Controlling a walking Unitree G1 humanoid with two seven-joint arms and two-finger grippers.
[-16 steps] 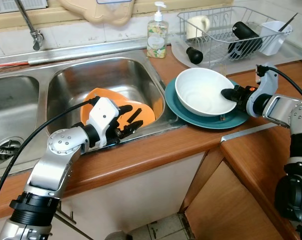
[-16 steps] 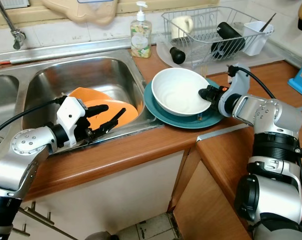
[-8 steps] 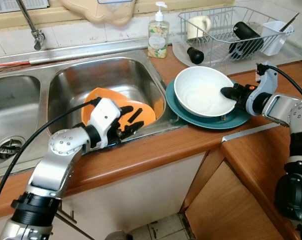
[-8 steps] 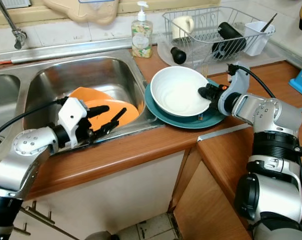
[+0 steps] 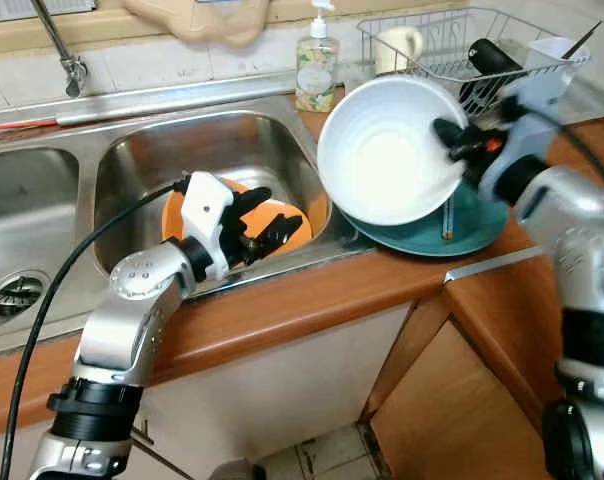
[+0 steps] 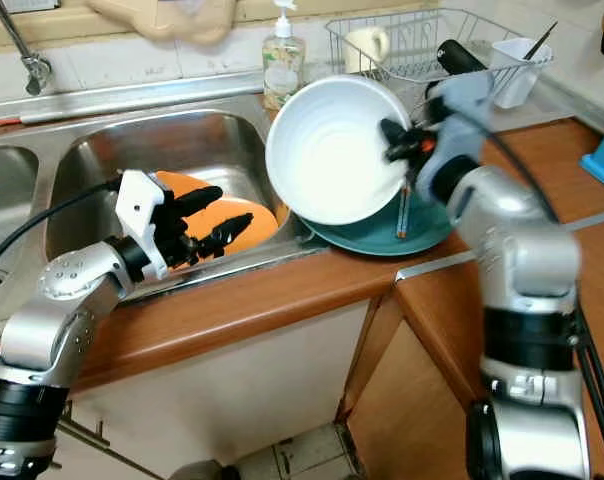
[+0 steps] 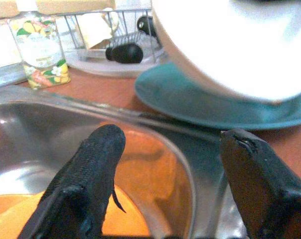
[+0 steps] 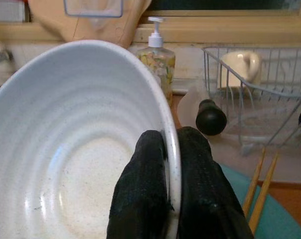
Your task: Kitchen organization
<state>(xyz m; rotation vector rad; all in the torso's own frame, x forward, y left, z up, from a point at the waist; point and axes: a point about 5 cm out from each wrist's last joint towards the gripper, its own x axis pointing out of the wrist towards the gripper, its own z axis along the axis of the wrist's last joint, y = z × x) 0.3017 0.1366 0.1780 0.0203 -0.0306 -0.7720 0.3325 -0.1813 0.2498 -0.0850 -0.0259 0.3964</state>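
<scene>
My right gripper (image 5: 452, 135) is shut on the rim of a white bowl (image 5: 382, 165). It holds the bowl tilted in the air above the teal plate (image 5: 477, 232), near the sink's right edge. In the right wrist view one finger lies inside the bowl (image 8: 66, 149) and one outside. Two chopsticks (image 5: 448, 215) lie on the teal plate. An orange plate (image 5: 290, 228) leans in the right sink basin (image 5: 212, 150). My left gripper (image 5: 272, 208) hovers open just over that plate, holding nothing; in the left wrist view its fingers (image 7: 95, 164) stand wide apart.
A soap bottle (image 5: 315, 70) stands behind the sink. A wire dish rack (image 5: 452, 55) at the back right holds a cream mug (image 5: 397, 45), dark items and a white utensil cup (image 5: 554, 60). A faucet (image 5: 57, 45) rises at the back left. The wooden counter edge (image 5: 312, 300) runs in front.
The right gripper has lifted the white bowl off the teal plate, tilted it and carried it left toward the sink, uncovering the chopsticks. The left gripper rose slightly.
</scene>
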